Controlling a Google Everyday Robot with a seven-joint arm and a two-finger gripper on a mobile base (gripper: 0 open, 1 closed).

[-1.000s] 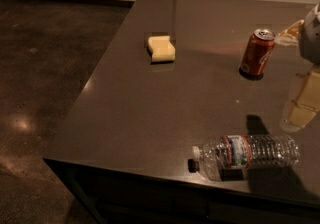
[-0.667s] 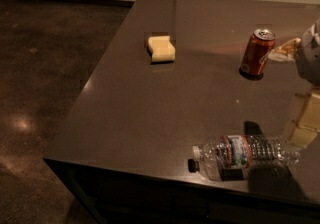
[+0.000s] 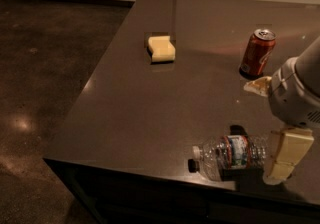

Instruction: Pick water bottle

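Note:
The water bottle [image 3: 231,154] is a clear ribbed plastic bottle with a red, white and teal label. It lies on its side near the table's front edge, cap end pointing left. My gripper [image 3: 261,133] is at the right, just above the bottle's base end. It is open: one cream finger [image 3: 259,86] reaches left near the soda can, the other finger [image 3: 286,155] hangs down at the bottle's right end. Neither finger holds anything.
An orange-red soda can [image 3: 257,52] stands upright behind the gripper. A yellow sponge [image 3: 161,48] lies at the table's back left. The dark table [image 3: 150,113] drops off at its left and front edges to a dark floor [image 3: 45,78].
My gripper has moved left and down, from the right border to the bottle's base end. The bottle, can and sponge have not moved.

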